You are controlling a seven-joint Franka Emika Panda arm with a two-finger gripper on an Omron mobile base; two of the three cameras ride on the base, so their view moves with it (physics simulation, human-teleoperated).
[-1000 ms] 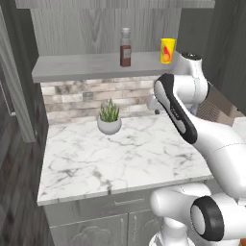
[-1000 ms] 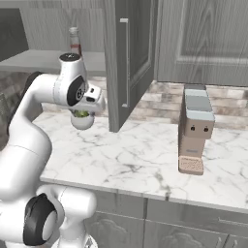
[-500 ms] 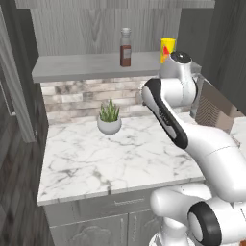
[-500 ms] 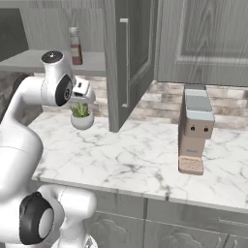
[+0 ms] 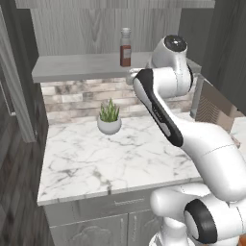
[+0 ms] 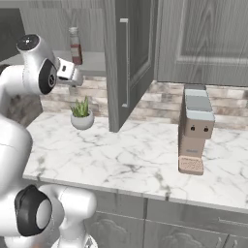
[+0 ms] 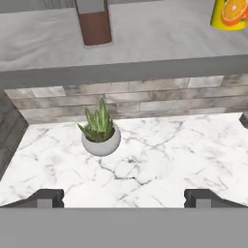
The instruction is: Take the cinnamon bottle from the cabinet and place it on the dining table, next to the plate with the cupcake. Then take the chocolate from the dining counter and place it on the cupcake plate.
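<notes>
No legible writing appears on any item; the yellow canister (image 7: 229,13) on the shelf carries an orange-slice picture rather than text. The small clear cinnamon bottle with reddish-brown contents and a grey cap (image 5: 125,47) stands upright on the pale grey stone-look shelf of the grey wood-grain cabinet (image 5: 77,67), its door (image 6: 128,58) open. Below, a small green plant in a round white pot (image 5: 109,118) sits on the white marble worktop with grey veins (image 5: 120,158), near the brick-pattern backsplash. A beige and grey coffee machine (image 6: 193,130) stands farther right. The two-finger gripper (image 7: 125,198) is spread wide and empty. Since a second ago the arm has swung left toward the bottle, and the jaws have widened.
</notes>
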